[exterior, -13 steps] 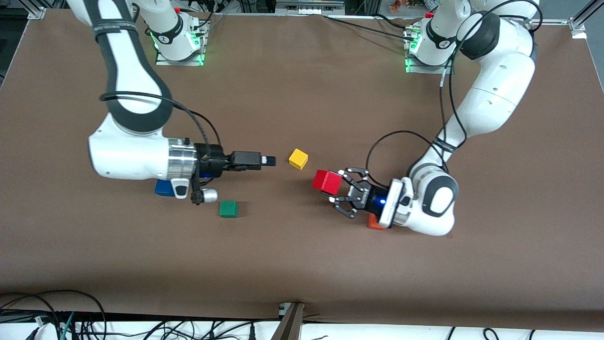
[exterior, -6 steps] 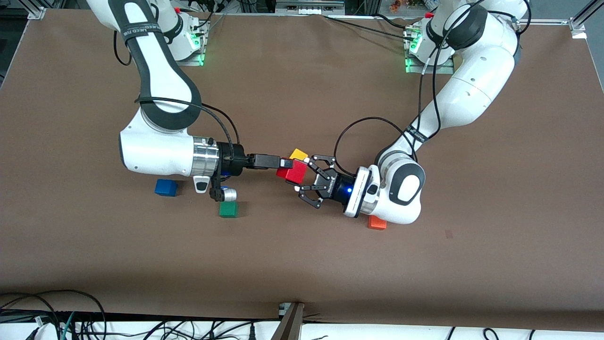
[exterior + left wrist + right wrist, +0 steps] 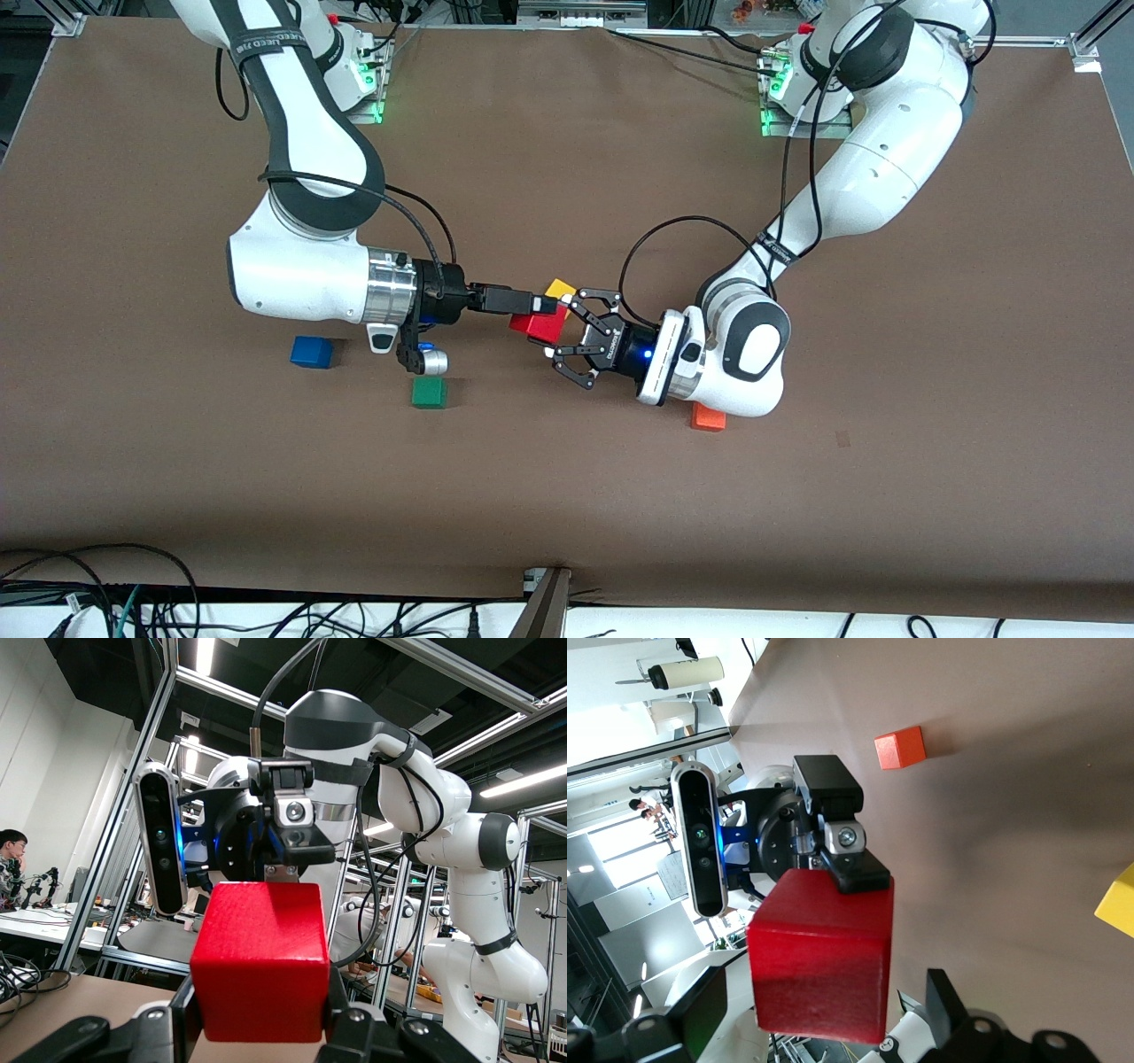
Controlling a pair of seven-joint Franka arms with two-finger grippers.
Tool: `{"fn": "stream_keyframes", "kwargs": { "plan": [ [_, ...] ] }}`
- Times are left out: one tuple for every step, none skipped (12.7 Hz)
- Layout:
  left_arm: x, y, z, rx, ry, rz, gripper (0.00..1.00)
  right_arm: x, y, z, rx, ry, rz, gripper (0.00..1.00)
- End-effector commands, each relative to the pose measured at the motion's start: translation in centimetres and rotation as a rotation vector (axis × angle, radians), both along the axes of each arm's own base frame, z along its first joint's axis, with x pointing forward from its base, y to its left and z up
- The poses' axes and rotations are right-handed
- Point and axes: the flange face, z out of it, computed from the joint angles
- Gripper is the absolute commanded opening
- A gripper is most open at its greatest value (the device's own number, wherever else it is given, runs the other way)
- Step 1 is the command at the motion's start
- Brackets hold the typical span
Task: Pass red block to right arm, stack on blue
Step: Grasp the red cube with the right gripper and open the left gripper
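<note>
Your left tool (image 3: pixel 559 333) is clamped on the red block (image 3: pixel 534 326), up in the air over the middle of the counter (image 3: pixel 567 496), in the middle of the front view. Your right tool (image 3: pixel 542 306) is at the block with its fingers apart, not squeezing yet. The block looks light, hard and smooth, so it could slip. Grab it on two flat sides that the left tool is not covering. The blue block (image 3: pixel 311 352) sits alone on the counter, under the right arm.
</note>
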Motion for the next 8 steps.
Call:
{"fn": "stream_keyframes", "kwargs": {
  "plan": [
    [0.01, -0.18, 0.82, -0.005, 0.009, 0.015, 0.00, -0.10, -0.37, 0.62, -0.028, -0.013, -0.026, 0.99],
    [-0.08, -0.29, 0.75, -0.004, 0.010, 0.014, 0.00, 0.21, -0.58, 0.60, -0.033, -0.024, -0.051, 0.99],
    [-0.01, -0.26, 0.78, -0.002, 0.009, 0.017, 0.00, 0.35, -0.62, 0.54, -0.037, -0.032, -0.063, 0.99],
    [0.05, -0.24, 0.75, 0.000, 0.010, 0.022, 0.00, 0.39, -0.60, 0.56, -0.039, -0.038, -0.068, 0.96],
    [0.02, -0.25, 0.68, 0.001, 0.012, 0.022, 0.00, 0.30, -0.43, 0.56, -0.042, -0.040, -0.065, 0.86],
    [0.02, -0.25, 0.68, 0.001, 0.012, 0.022, 0.00, 0.25, -0.33, 0.56, -0.042, -0.040, -0.064, 0.77],
    [0.02, -0.25, 0.68, 0.001, 0.012, 0.022, 0.00, 0.20, -0.23, 0.56, -0.041, -0.041, -0.062, 0.63],
    [0.01, -0.25, 0.57, 0.001, 0.013, 0.022, 0.00, 0.02, 0.11, 0.38, -0.045, -0.041, -0.059, 0.54]
  ]
}}
